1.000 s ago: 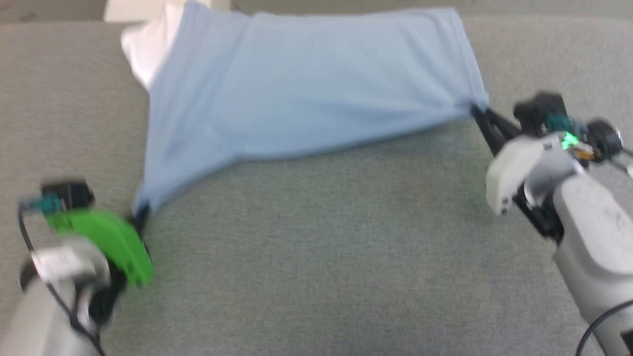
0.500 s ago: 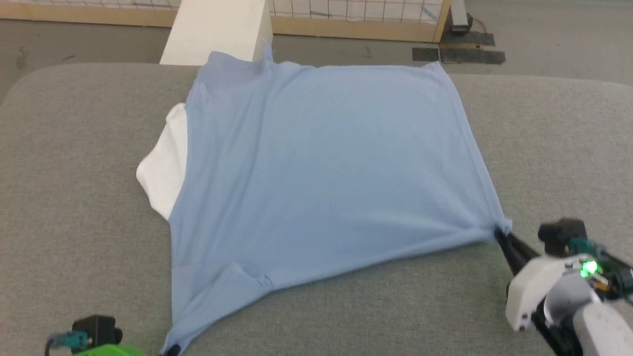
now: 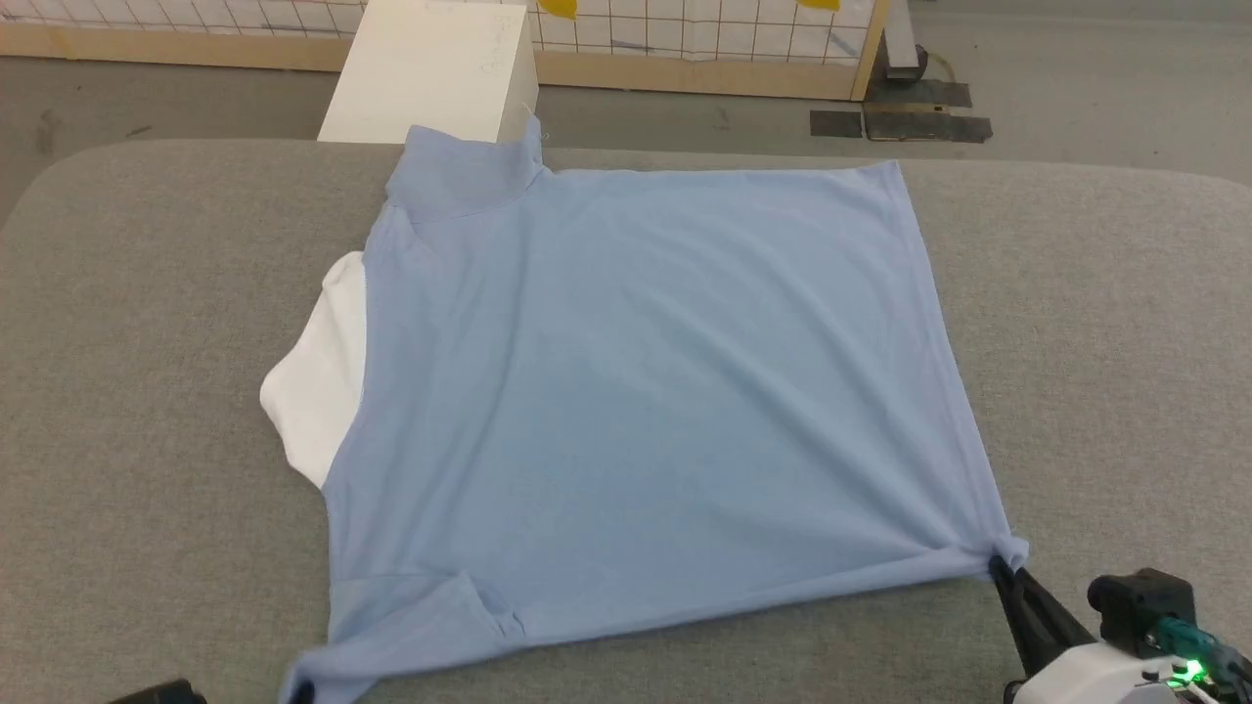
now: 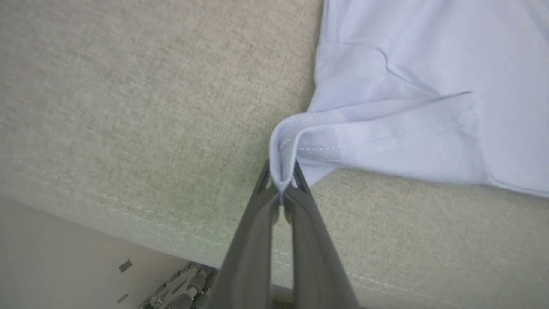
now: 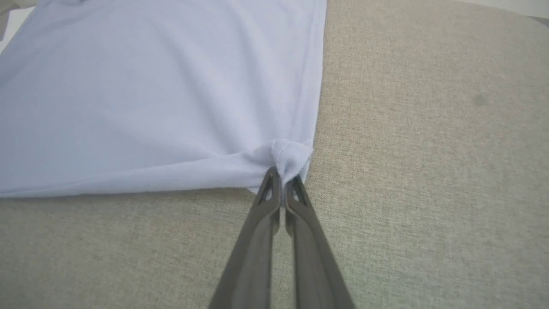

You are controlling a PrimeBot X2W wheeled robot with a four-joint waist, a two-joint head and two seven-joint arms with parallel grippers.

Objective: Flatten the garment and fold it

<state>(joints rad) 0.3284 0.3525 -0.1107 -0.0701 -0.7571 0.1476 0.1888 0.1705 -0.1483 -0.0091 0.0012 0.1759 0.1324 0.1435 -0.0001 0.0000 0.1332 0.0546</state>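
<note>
Holding the near edge strung between two grips, that's the picture. The right fingers are pinched fully together on a bunched corner of the light blue shirt. The left fingers are clamped just as tight on a stitched, hemmed edge, which looks like the end of the near sleeve. The shirt is spread across the grey fabric-covered desk. Its far edge is almost at the desk's back rim, and the far sleeve reaches that rim in front of a white box.

Here's the key bit: the whole shirt lies ahead of both sets of fingers, away from the robot. Its long axis runs side to side, shoulders toward the robot's left, hem toward its right. Each arm has its own near corner, so neither needs to reach across. The edge between them bows back in a shallow curve. I'd say a level pull toward the robot, then a gentle lowering, is what flattening calls for. The near sleeve is doubled over with a crease and looks due for smoothing.

Hard to read: a white patch sticks out from under the shirt's left side, and whether it's collar, lining or separate cloth I can't tell. Front or back uppermost? Can't tell either. In the head view both arms are cut off at the bottom edge.
</note>
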